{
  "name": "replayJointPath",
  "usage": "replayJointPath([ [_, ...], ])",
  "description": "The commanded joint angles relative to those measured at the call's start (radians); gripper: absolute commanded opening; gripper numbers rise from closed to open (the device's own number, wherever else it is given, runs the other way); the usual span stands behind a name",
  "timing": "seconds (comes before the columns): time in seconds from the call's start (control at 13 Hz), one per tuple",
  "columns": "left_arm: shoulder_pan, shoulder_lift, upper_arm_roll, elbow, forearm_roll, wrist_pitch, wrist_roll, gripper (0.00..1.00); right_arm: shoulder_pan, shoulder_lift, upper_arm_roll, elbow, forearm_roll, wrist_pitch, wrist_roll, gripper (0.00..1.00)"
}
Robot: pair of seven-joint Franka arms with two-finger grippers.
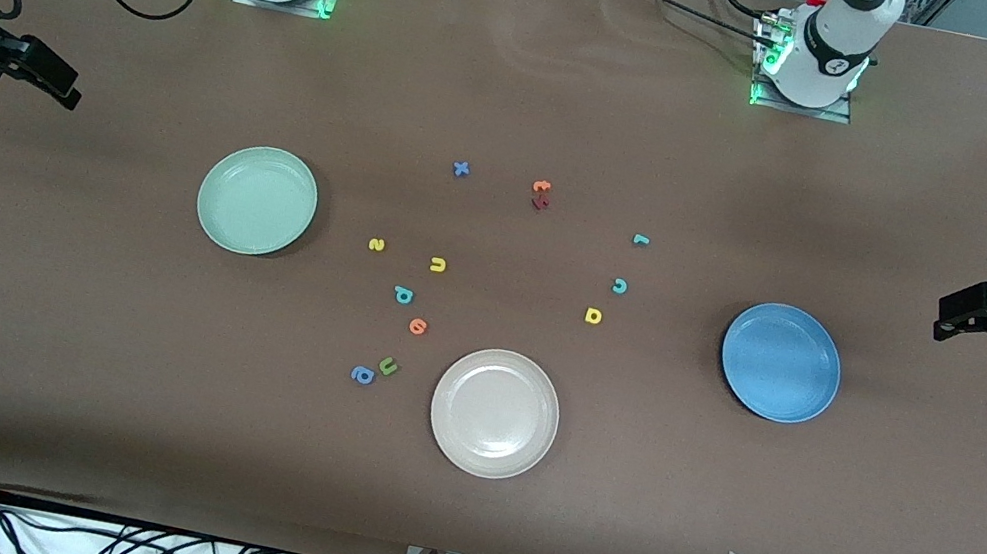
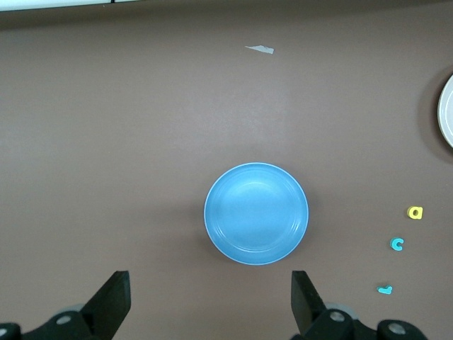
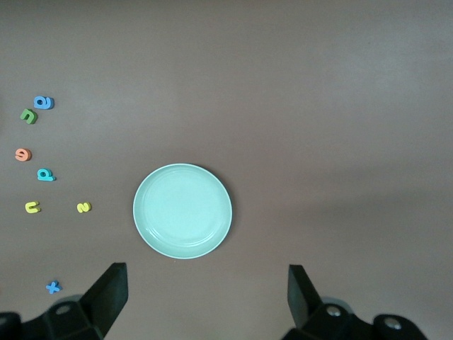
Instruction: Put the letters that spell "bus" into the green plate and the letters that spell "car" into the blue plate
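Waiting at the desk's two ends, the left hand (image 1: pixel 953 320) and right hand (image 1: pixel 56 81) both hang open and empty, so no letter has been lifted yet. The green plate (image 1: pixel 257 200) and blue plate (image 1: pixel 781 361) are bare. On the front view's clock face, yellow s (image 1: pixel 375 244), yellow u (image 1: pixel 437 264) and teal b (image 1: pixel 403 294) lie at three o'clock from the green plate; teal r (image 1: pixel 640 239), teal c (image 1: pixel 620 285) and yellow a (image 1: pixel 592 315) at nine o'clock from the blue one. Next, I judge, a hand must descend squarely over one tiny letter.
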Motion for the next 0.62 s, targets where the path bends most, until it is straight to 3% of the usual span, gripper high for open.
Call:
replayJointPath([
  [0.0,0.001,-0.012,0.002,-0.009,-0.020,0.008,0.028,1.00,0.002,-0.017,0.000,-0.011,-0.001,0.002,-0.006,1.00],
  [0.54,0.001,-0.012,0.002,-0.009,-0.020,0.009,0.026,1.00,0.002,-0.017,0.000,-0.011,-0.001,0.002,0.000,1.00],
])
